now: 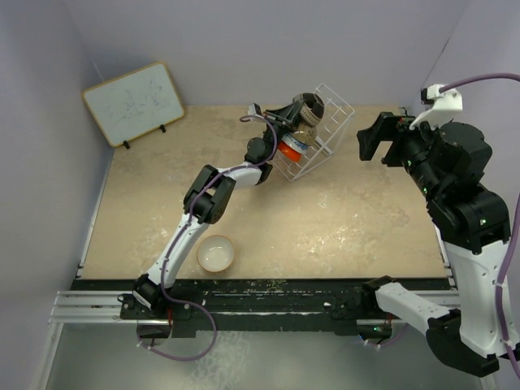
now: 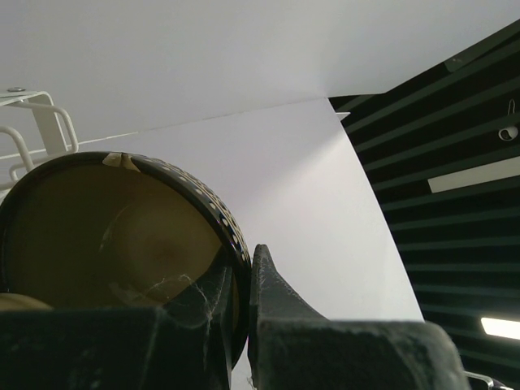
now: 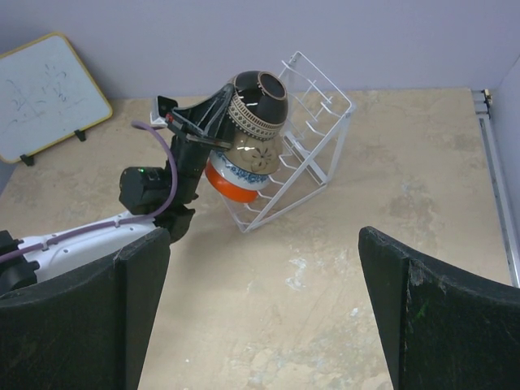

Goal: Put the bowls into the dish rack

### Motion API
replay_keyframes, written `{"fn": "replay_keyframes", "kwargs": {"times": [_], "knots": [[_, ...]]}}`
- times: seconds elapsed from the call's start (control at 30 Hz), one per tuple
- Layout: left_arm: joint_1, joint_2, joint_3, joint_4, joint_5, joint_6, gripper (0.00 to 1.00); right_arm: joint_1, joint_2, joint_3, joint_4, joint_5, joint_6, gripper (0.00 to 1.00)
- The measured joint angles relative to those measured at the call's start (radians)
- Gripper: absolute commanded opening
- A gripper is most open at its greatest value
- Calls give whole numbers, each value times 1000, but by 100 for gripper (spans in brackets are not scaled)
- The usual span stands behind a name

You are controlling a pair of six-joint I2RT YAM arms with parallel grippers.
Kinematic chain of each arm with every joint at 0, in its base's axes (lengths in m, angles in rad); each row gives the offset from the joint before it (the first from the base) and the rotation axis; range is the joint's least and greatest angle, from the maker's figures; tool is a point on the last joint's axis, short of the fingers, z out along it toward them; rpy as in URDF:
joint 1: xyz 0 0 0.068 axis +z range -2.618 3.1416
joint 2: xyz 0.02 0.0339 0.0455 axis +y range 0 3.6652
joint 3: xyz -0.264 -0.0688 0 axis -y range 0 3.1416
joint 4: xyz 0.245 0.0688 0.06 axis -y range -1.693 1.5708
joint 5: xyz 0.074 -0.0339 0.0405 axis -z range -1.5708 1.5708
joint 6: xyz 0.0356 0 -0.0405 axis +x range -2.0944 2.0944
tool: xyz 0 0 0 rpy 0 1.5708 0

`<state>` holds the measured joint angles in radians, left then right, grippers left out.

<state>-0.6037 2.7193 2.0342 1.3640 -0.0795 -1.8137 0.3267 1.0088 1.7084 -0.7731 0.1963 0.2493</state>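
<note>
Left gripper (image 2: 248, 272) tight on dark brown bowl (image 2: 122, 236); whiteboard (image 1: 134, 101) scribbles illegible.

table (image 1: 341, 219): beige | whiteboard (image 1: 134, 103) far-L | dish rack (image 1: 331, 128) far ctr | cream bowl (image 1: 216, 253) near-L

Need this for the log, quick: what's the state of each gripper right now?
Left gripper: closed on the rim of the brown bowl.
Right gripper: open, holding nothing.

White arms (image 1: 175, 244) with black joints, trailed by purple cables (image 1: 487, 79).
</note>
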Motion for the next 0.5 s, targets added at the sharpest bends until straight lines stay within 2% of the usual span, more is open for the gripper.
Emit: {"fn": "replay_keyframes", "kwargs": {"times": [0.07, 0.33, 0.5], "knots": [[0, 0, 2, -6, 2, 0, 2, 0, -1, -5, 0, 0, 0, 100], [-1, 13, 18, -1, 2, -5, 19, 0, -1, -16, 1, -1, 0, 100], [-1, 14, 20, -6, 2, -7, 24, 0, -1, -16, 1, 0, -1, 100]]}}
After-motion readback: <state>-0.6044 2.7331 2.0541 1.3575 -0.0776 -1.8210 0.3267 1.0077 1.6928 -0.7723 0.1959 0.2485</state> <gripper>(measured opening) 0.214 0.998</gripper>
